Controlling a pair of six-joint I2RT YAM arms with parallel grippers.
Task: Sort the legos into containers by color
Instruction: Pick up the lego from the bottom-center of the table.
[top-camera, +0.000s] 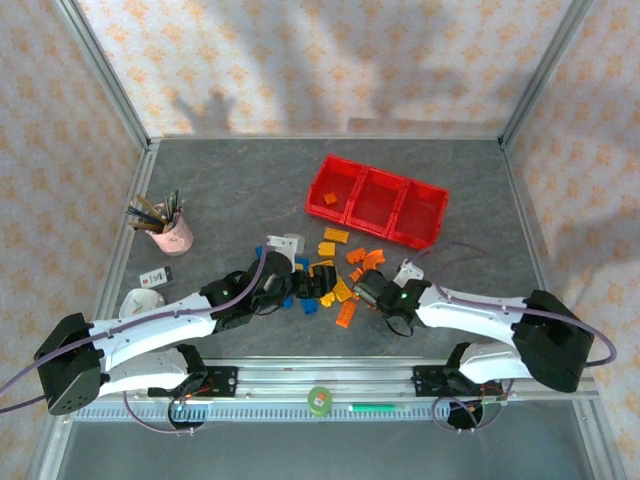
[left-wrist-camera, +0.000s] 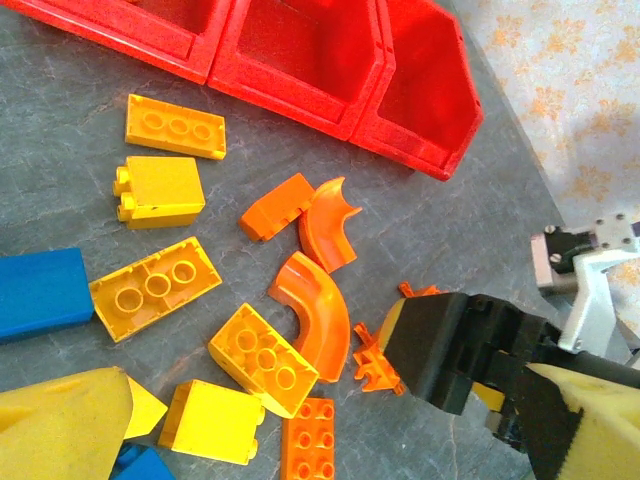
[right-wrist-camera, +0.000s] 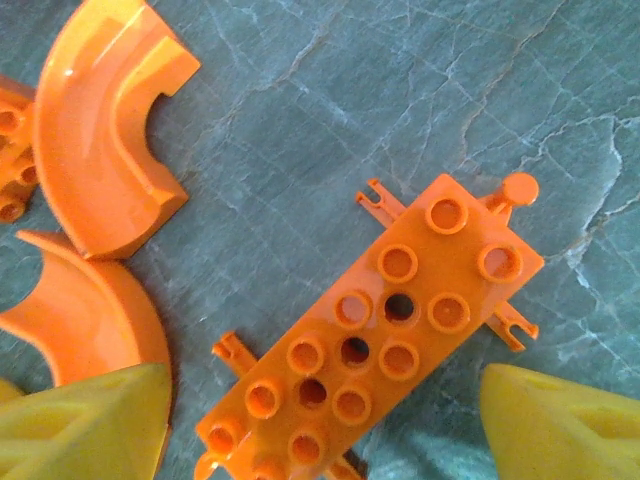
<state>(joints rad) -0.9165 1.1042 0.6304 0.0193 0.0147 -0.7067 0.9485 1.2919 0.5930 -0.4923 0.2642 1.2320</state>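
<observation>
Right claw (right-wrist-camera: 325, 420), fingers apart, straddles the orange studded plate (right-wrist-camera: 385, 320) lying flat on the table (right-wrist-camera: 420, 100). Turn the wrist to meet its long edges squarely, seemingly clear of the side clips (right-wrist-camera: 510, 325), then lower.

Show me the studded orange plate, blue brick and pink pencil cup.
studded orange plate (right-wrist-camera: 378, 330): right wrist view, top face.
blue brick (left-wrist-camera: 40, 292): left wrist view, smooth face.
pink pencil cup (top-camera: 177, 238): top view, outer wall.

Three bins (top-camera: 378, 205), roughly twenty legos (top-camera: 336, 236)
</observation>
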